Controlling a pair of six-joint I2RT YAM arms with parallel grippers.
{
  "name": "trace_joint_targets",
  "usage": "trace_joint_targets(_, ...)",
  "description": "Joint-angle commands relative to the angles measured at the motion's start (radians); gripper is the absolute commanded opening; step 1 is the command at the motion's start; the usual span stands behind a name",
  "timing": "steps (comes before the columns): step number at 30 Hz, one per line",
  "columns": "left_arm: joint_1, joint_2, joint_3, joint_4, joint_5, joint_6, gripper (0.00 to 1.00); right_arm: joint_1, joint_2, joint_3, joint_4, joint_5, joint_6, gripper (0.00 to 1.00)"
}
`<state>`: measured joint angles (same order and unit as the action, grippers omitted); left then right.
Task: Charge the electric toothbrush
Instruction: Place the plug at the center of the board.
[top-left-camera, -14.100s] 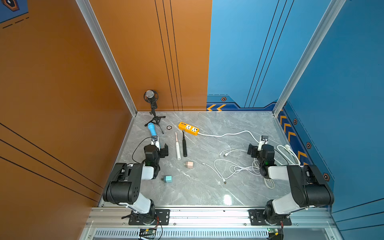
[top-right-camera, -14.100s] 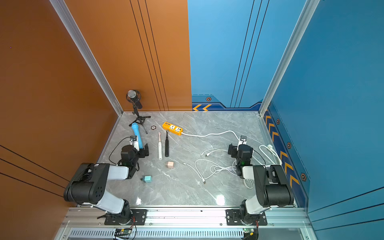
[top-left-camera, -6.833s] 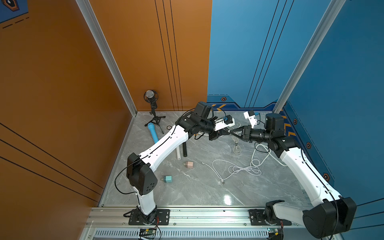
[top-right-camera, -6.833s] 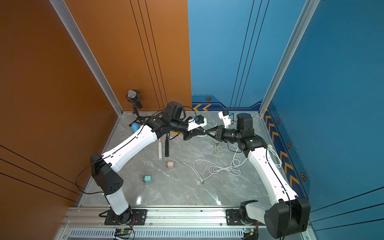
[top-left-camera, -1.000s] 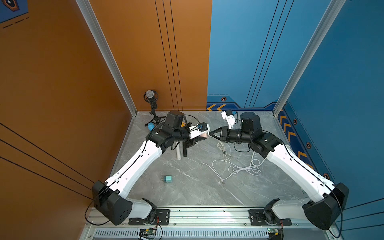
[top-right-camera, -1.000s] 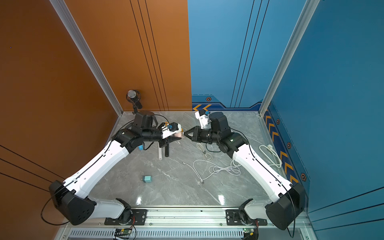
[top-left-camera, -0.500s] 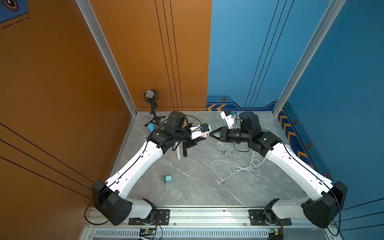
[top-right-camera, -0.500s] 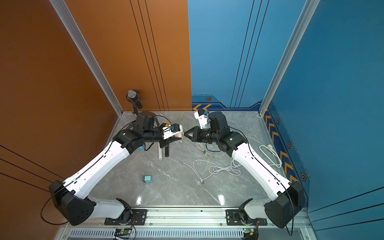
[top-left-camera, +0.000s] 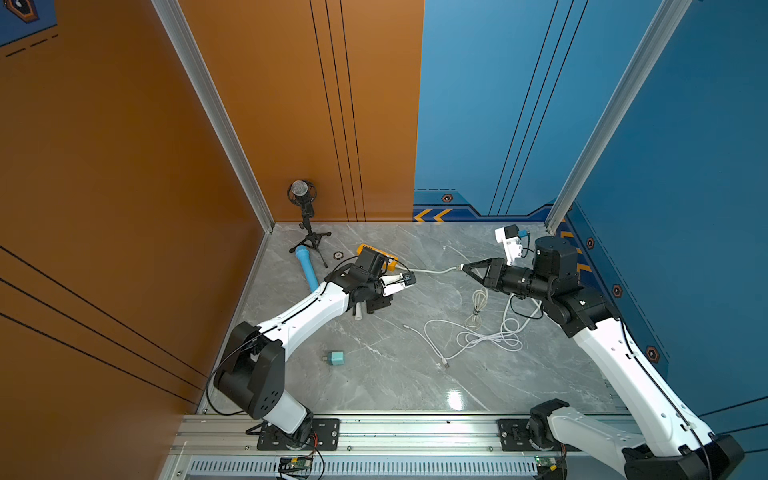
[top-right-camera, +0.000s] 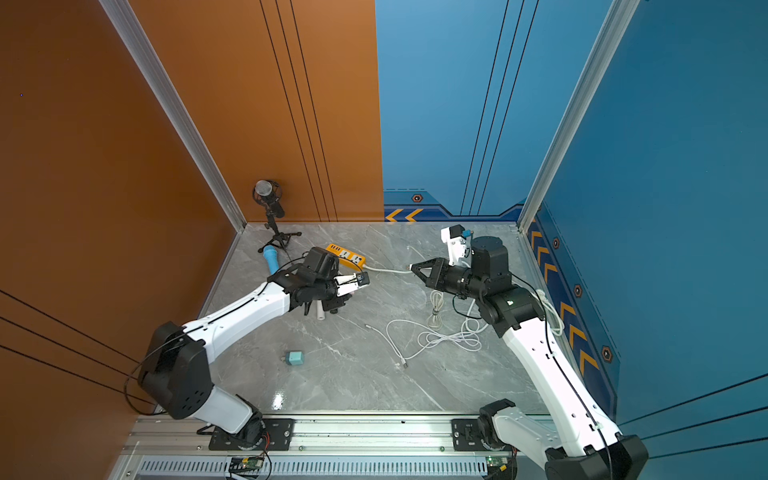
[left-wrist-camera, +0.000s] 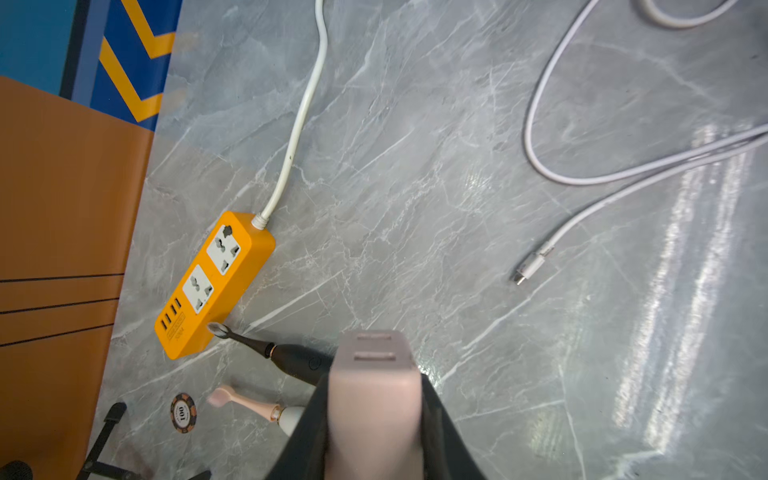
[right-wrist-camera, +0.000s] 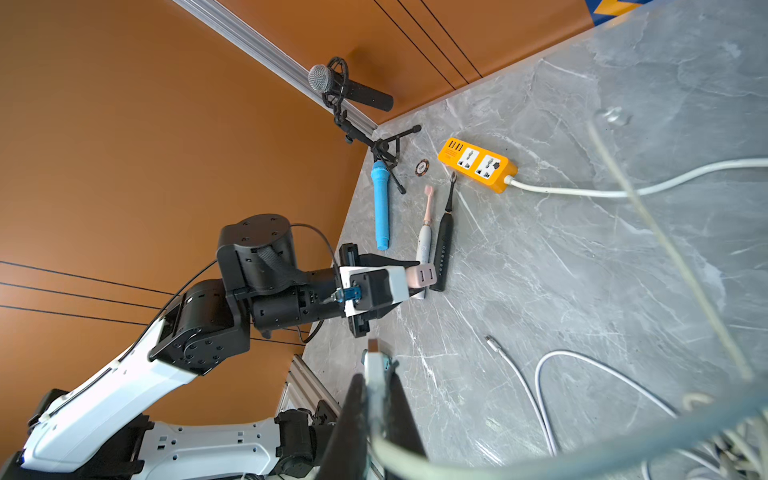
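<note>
Gripping a pink adapter (right-wrist-camera: 422, 276), the left pincer (left-wrist-camera: 374, 376) faces the right pincer (top-left-camera: 465, 268) pinching a cable plug (right-wrist-camera: 372, 347).

1 orange plastic power strip (right-wrist-camera: 478, 164). Beside it: 2 electric toothbrushes (black toothbrush (right-wrist-camera: 442, 245), white-pink toothbrush (right-wrist-camera: 424, 232)), 1 round poker chip (right-wrist-camera: 422, 167), 1 blue handheld mic (right-wrist-camera: 380, 203), 1 black tripod mic (right-wrist-camera: 353, 87). Also 2 charger cubes (teal cube (top-left-camera: 336, 357), pink cube (left-wrist-camera: 374, 399)), 2 thin white USB cables (left-wrist-camera: 533, 265).

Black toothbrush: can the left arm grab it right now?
Probably not: the black toothbrush lies uncovered close by, but the jaws of the left arm are shut on the pink adapter.
</note>
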<state>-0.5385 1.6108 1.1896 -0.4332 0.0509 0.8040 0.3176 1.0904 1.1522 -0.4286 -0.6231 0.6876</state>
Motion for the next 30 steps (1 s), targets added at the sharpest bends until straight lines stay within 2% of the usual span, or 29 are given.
trace_joint_targets(1,-0.017,0.111,0.074,0.043,-0.124,-0.016,0.09,-0.002,0.017,-0.014,-0.029,0.029,-0.012,0.00)
trace_joint_targets(6,-0.031,0.278,0.142,0.129,-0.216,-0.064,0.09,-0.003,-0.001,-0.024,-0.051,0.059,-0.031,0.00)
trace_joint_targets(11,-0.063,0.354,0.150,0.160,-0.261,-0.082,0.11,-0.008,-0.024,-0.044,-0.063,0.065,-0.029,0.00)
trace_joint_targets(17,-0.126,0.388,0.108,0.162,-0.331,-0.080,0.24,-0.011,-0.043,-0.053,-0.074,0.055,-0.029,0.00)
trace_joint_targets(25,-0.181,0.334,0.020,0.158,-0.267,-0.128,0.57,-0.012,-0.060,-0.051,-0.081,0.033,-0.011,0.00)
trace_joint_targets(30,-0.191,0.282,-0.021,0.156,-0.196,-0.188,0.58,-0.011,-0.071,-0.056,-0.081,0.029,-0.006,0.00)
